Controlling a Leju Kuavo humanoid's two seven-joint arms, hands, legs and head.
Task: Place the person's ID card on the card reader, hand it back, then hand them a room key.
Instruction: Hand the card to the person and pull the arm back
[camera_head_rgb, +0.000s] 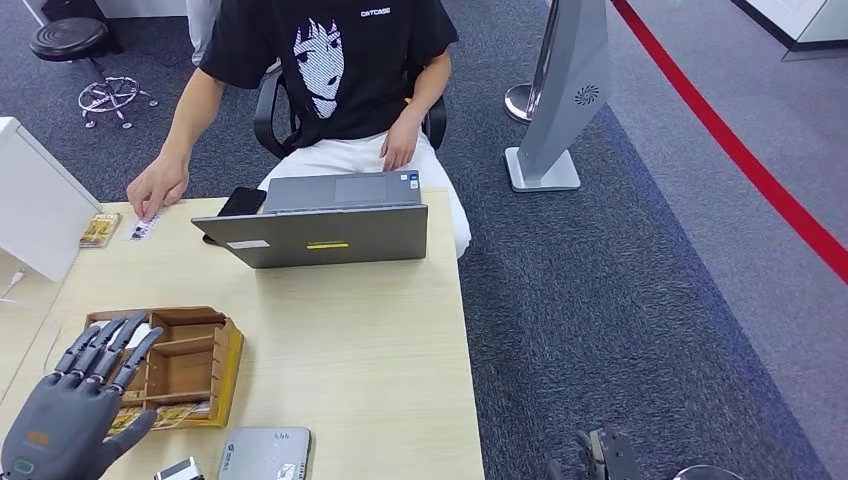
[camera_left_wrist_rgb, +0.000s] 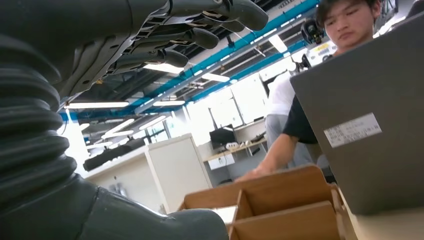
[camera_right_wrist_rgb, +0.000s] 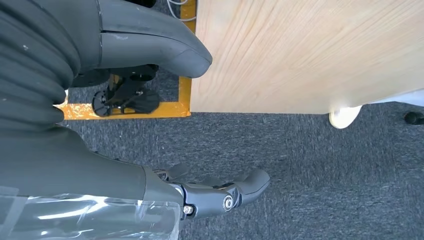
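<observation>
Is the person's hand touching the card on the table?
Touching. In the head view the person's hand rests its fingertips on the far end of the card, which lies flat on the table; no gap shows between them.

We see the ID card (camera_head_rgb: 143, 228), small and pale, lying flat at the table's far left edge under the person's fingertips; the grey card reader (camera_head_rgb: 265, 453) lies flat at the near edge.
</observation>
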